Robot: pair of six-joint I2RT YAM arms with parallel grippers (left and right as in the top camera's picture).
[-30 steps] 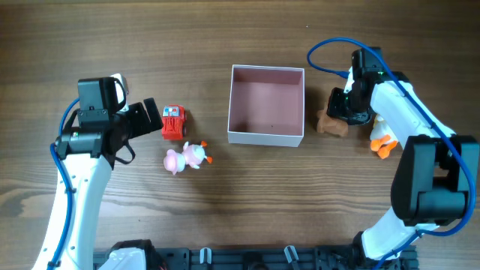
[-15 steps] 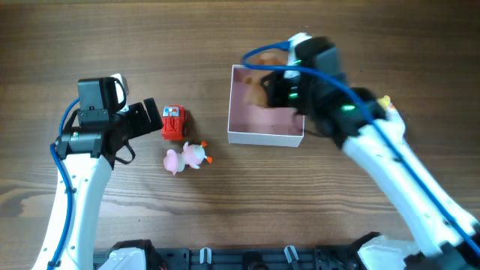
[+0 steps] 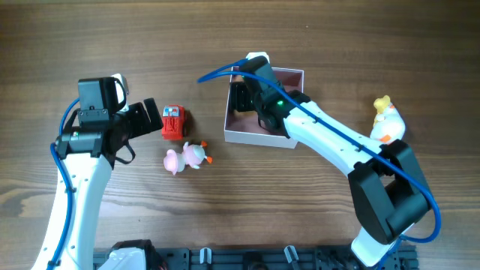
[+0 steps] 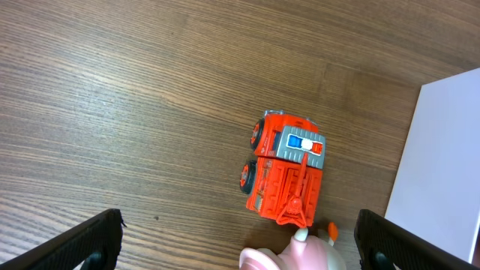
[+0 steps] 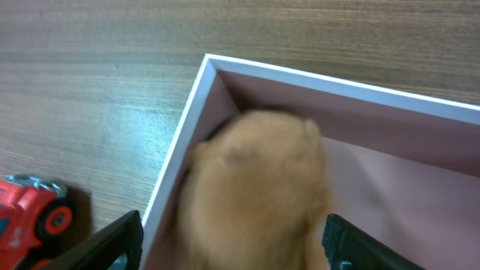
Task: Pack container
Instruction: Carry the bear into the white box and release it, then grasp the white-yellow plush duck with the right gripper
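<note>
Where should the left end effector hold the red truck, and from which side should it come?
Grip the truck across its two long flat sides, mid-body, coming straight from above. It is boxy and narrowest that way, and the pig crowds its rear end.

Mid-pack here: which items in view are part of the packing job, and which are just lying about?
Job: container; brown toy let go by the right pincer, dropping into it; probably still to pack: red truck, pink pig, yellow-white duck.
Just there: black rack at the near edge; blue cable.
</note>
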